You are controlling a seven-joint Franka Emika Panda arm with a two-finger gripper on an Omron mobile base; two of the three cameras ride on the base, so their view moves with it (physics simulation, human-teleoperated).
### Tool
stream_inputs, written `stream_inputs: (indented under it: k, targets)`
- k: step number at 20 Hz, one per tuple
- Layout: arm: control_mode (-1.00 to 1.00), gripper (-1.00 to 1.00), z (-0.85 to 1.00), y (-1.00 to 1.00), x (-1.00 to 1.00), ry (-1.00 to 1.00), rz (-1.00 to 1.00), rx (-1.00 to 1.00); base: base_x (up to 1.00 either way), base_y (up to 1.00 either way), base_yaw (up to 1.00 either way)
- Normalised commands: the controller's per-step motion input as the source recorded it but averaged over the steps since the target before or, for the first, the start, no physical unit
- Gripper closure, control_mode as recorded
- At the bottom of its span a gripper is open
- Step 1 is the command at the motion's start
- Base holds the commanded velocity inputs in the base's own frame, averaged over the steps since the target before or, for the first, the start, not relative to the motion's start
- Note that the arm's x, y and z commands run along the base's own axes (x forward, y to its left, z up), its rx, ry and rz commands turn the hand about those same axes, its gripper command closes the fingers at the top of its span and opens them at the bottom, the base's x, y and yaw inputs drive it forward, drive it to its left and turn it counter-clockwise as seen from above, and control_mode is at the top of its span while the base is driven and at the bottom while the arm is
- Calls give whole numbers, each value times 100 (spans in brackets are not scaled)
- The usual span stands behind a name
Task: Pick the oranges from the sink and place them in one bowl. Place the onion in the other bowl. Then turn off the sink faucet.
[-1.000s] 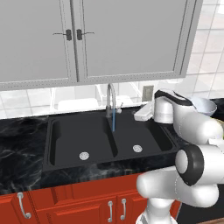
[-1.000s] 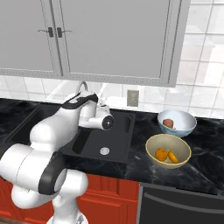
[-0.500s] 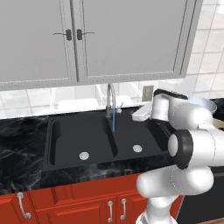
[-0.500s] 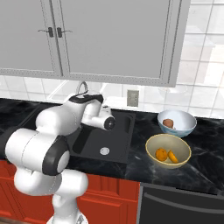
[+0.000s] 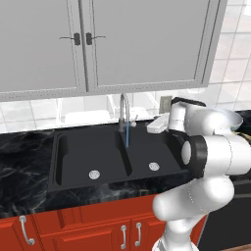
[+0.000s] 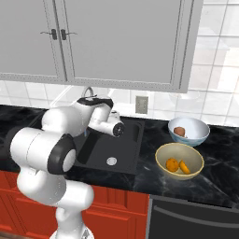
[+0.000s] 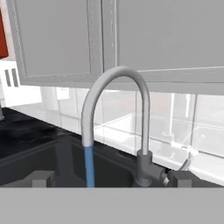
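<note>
1. A black marbled counter [image 6: 219,158] ran across the middle of the frame above red cabinets [image 5: 88,228], with grey wall cupboards [image 5: 98,44] and white tiles [image 6: 214,84] behind.
2. The black sink [image 5: 83,152] sat centre-left, and blue water ran from the faucet [image 7: 118,113].
3. At right, two oranges [image 6: 177,165] lay in the yellow-tan bowl [image 6: 164,151] and the onion [image 6: 179,132] in the pale bowl [image 6: 203,135].
4. The gripper [image 7: 111,177] faced the faucet, fingers spread wide and holding nothing.
</note>
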Motion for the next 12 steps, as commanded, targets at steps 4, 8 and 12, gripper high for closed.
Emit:
stream_inputs:
  k: [4, 8, 12]
  targets:
    - [-100, -100, -4, 0, 23, 0, 0, 0, 0, 0, 0]
    - [-100, -100, -9, 0, 26, 0, 0, 0, 0, 0, 0]
    - [-100, -100, -12, -1, 24, 0, 0, 0, 0, 0, 0]
